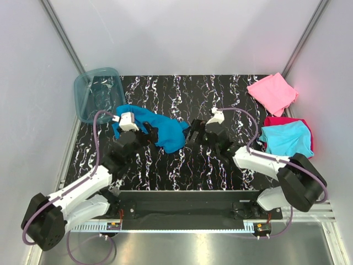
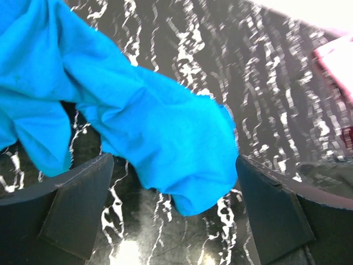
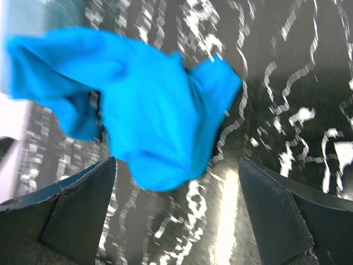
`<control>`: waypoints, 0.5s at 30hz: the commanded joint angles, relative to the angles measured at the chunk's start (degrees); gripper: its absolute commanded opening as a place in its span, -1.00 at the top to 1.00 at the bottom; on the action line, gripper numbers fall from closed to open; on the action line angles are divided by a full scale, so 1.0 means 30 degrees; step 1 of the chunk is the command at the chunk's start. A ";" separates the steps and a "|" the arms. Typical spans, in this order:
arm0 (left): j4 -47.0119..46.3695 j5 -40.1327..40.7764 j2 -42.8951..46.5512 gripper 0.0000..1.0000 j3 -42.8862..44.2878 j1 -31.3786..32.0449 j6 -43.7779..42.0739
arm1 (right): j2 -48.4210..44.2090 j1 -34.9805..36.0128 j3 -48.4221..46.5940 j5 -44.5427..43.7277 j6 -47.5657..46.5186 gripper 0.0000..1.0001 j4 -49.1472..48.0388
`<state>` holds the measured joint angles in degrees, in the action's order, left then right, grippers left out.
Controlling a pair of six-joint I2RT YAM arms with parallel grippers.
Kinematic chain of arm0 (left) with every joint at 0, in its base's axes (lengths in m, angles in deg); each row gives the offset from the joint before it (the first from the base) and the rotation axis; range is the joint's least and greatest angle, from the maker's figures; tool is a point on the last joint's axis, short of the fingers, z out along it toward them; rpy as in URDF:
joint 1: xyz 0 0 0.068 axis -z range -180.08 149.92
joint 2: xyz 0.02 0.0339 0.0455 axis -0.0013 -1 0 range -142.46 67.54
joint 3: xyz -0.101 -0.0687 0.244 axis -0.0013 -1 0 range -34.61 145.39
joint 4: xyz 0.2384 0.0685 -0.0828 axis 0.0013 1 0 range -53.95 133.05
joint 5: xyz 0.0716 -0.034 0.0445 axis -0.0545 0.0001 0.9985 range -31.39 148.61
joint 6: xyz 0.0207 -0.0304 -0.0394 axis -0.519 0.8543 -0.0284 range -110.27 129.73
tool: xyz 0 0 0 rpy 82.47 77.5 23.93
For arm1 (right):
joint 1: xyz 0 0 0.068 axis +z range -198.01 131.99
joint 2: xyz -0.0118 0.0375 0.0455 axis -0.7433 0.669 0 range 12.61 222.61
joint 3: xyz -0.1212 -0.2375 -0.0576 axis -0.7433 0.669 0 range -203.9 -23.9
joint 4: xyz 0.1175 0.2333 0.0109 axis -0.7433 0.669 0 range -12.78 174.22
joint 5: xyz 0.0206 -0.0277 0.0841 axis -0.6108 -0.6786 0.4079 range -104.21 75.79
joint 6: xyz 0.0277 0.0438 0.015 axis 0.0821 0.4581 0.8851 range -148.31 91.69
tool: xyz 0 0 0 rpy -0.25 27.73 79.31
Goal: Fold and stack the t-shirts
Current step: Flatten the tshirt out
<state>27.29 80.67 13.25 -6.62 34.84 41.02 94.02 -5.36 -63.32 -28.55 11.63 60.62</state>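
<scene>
A crumpled teal-blue t-shirt (image 1: 157,128) lies left of the table's middle; it fills the left wrist view (image 2: 138,110) and shows in the right wrist view (image 3: 149,110). My left gripper (image 1: 150,134) is open at the shirt's near left side, its jaws wide apart with nothing between them. My right gripper (image 1: 193,132) is open just right of the shirt's end, empty. A folded cyan shirt (image 1: 287,138) lies on a magenta-red one (image 1: 276,121) at the right edge. A folded pink shirt (image 1: 272,93) lies at the back right.
A translucent blue plastic tub (image 1: 97,94) stands at the back left corner, just behind the teal shirt. The table (image 1: 182,165) is black with white marbling. Grey walls close in on three sides.
</scene>
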 commanded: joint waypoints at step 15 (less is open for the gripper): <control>-0.9296 -0.6907 -0.2352 -0.97 -0.1948 -0.4753 0.4715 | 0.3067 -0.0507 -0.0130 0.1910 0.1596 -1.00 -0.3959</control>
<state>9.70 69.20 8.97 -11.85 22.69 50.05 100.86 -6.82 -61.60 -23.92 14.86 52.01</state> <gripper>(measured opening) 0.985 0.994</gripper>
